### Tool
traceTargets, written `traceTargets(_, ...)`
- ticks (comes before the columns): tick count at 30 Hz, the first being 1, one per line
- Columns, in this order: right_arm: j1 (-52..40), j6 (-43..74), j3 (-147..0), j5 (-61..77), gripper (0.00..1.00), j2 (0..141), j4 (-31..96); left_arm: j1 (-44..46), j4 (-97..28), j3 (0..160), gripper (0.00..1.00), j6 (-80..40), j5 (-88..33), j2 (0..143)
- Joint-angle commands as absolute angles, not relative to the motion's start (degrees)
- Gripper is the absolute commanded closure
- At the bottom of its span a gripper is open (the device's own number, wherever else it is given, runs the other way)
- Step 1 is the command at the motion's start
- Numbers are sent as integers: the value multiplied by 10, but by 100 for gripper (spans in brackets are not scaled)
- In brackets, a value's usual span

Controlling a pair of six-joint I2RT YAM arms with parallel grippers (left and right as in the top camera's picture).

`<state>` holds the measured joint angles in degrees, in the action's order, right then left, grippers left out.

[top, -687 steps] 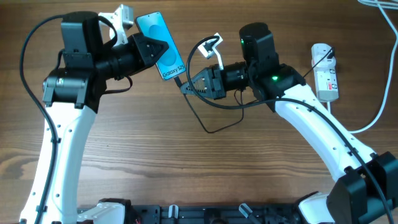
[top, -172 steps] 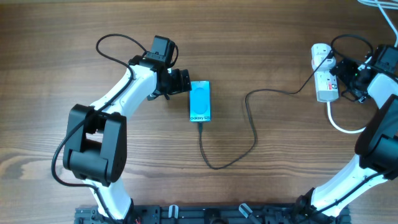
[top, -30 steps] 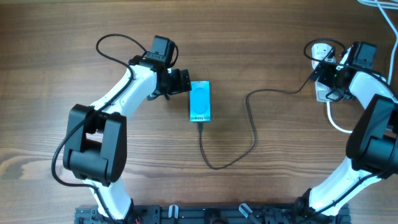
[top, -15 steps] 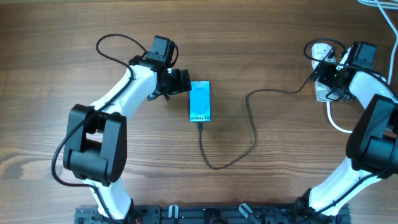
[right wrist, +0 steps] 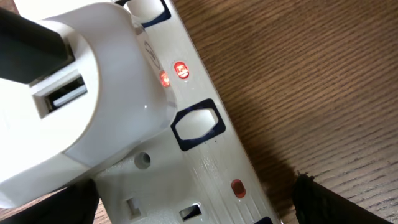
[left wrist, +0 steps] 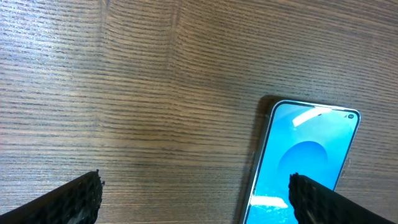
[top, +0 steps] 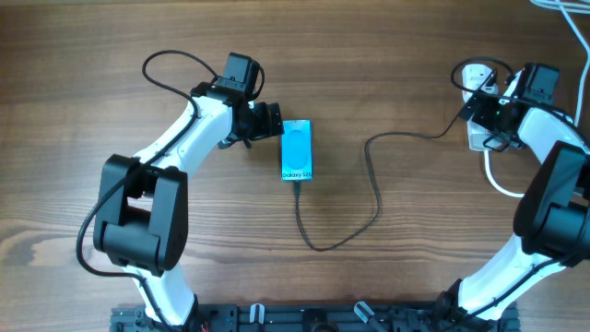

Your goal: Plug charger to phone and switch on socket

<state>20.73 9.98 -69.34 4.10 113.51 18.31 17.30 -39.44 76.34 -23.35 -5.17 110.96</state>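
The phone (top: 297, 150) lies flat mid-table, turquoise screen up. The thin black charger (top: 376, 198) joins its near end, loops across the wood and runs right to the socket (top: 478, 140). My left gripper (top: 274, 122) is open beside the phone's far left corner. In the left wrist view one fingertip (left wrist: 314, 196) hangs over the phone (left wrist: 305, 155). My right gripper (top: 481, 112) is open over the socket, covering most of it. In the right wrist view the socket (right wrist: 205, 155) fills the gap between the fingers, with a white plug adapter (right wrist: 81, 93) and a lit red lamp (right wrist: 180, 70).
A thick white cord (top: 495, 180) curves from the socket toward the right edge. Another white cable (top: 567, 18) crosses the far right corner. Both arm bases stand at the near edge, the left arm's elbow (top: 138, 221) over the near left.
Nothing but the right gripper has moved over the last second. Since about six seconds ago the right gripper has shifted left over the socket; the phone, cable and left arm stay as they were.
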Motion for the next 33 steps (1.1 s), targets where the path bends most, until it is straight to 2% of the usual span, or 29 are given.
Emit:
traceTargets(1,229,166,-715,35,0,1077,127,173,-394,761,0,-227,-44,1097)
traceTargets(8,229,167,-715,35,0,966,127,173,-394,761,0,-227,-44,1097)
traceTargets(33,213,166,-715,35,0,735,147,173,-394,761,0,-227,-44,1097)
